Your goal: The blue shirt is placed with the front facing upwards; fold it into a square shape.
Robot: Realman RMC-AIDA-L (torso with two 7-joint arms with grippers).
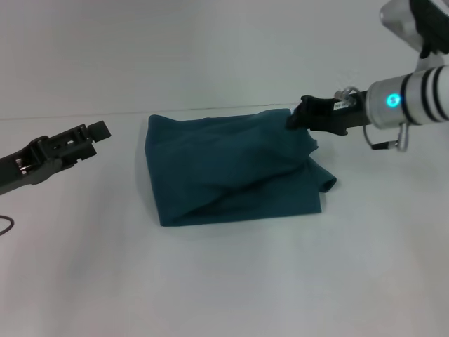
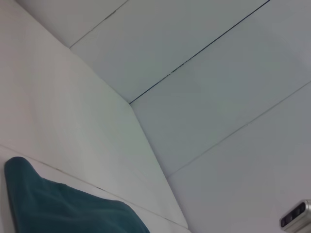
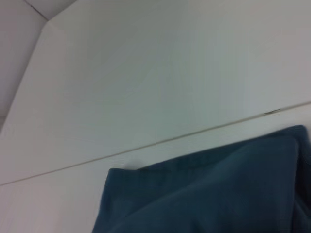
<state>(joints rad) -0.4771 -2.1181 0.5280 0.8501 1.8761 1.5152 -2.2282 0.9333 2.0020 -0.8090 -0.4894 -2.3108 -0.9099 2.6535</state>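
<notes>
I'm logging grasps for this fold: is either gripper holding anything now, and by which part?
The right gripper is at the blue shirt's far right corner; an actual grip cannot be told. The left gripper holds nothing.

Blue shirt (image 1: 224, 175): soft matt cloth (creased) on smooth white table (image 1: 210, 281).

**What I can't make out**

The right tool (image 1: 293, 118) sits at the blue shirt's (image 1: 231, 172) far right corner, and I can't tell how its fingers stand. The shirt's folds hide any lettering. Both wrist views cut the shirt off at the edge. The left tool's (image 1: 98, 130) finger gap is unreadable.
</notes>
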